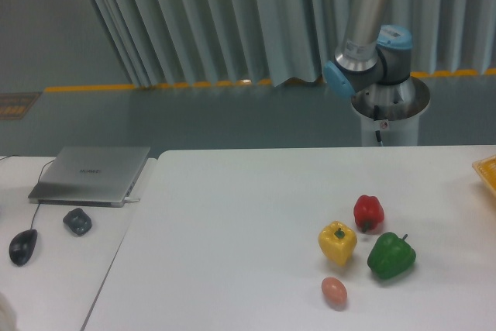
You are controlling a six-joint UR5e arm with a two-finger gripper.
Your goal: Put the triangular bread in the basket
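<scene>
Arm: we are seeing only the base and lower joints of the grey and light-blue robot arm (370,44), standing behind the far edge of the white table (232,222), on its right part.
Claw: we are not seeing the claw anywhere in the view, so we cannot tell how far it is opening or whether it is holding anything.
Task object: we are not finding the wedge-shaped bread slice in this view; its place cannot be told.
Receptacle: we are seeing only a corner of the yellow-orange basket (486,170), sitting at the right edge of the white table and cut off by the picture border.
Landmark: we are taking the glossy yellow bell pepper (338,242) as the reference; it is standing on the right front part of the table.
Red item: the glossy red bell pepper (369,212) is sitting just behind and to the right of the yellow pepper.
Green item: the glossy green bell pepper (390,255) is lying just to the right of the yellow pepper, slightly nearer the camera.
Egg: the small pinkish-tan egg (334,291) is lying near the yellow pepper, in front of it.
Side desk: far to the left of the yellow pepper, a closed silver laptop (91,174), a small dark grey object (77,221) and a black computer mouse (23,246) are resting on a separate white surface.
</scene>
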